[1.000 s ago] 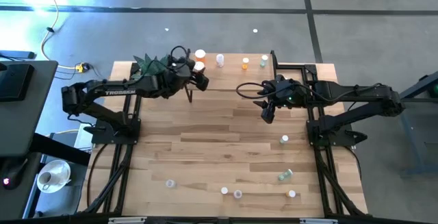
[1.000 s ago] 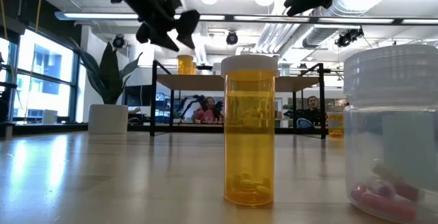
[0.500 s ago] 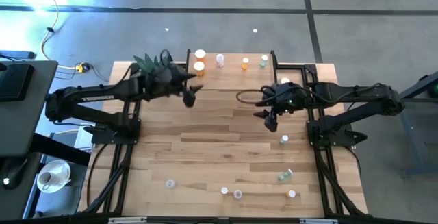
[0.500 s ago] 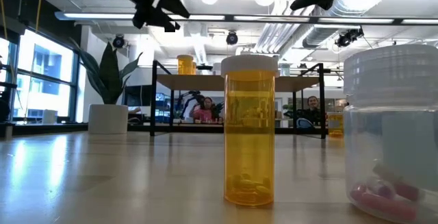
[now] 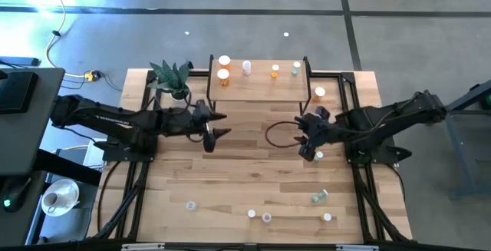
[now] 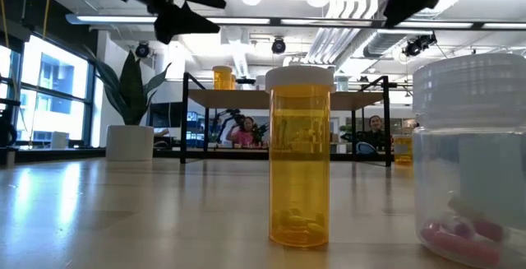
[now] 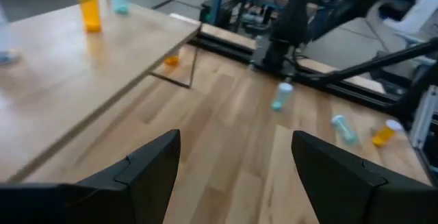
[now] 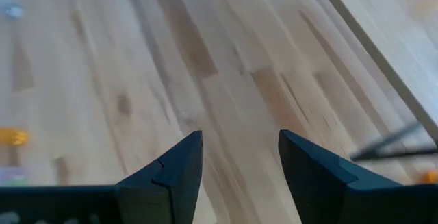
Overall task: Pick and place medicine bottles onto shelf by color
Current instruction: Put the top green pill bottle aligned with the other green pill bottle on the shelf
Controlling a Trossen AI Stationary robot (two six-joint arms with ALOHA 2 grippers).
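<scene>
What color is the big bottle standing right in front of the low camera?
The pill bottle is see-through orange with a white cap; the low view shows it best.

Five bottles [image 5: 247,68] stand on the shelf [image 5: 261,88] at the table's [image 5: 230,174] far edge; about six others [image 5: 265,217] lie scattered nearer.

Grey concrete floor [image 5: 414,21]; tall windows [image 6: 49,96], exposed ceiling ducts [image 6: 345,39], people seated behind [image 6: 246,129].
</scene>
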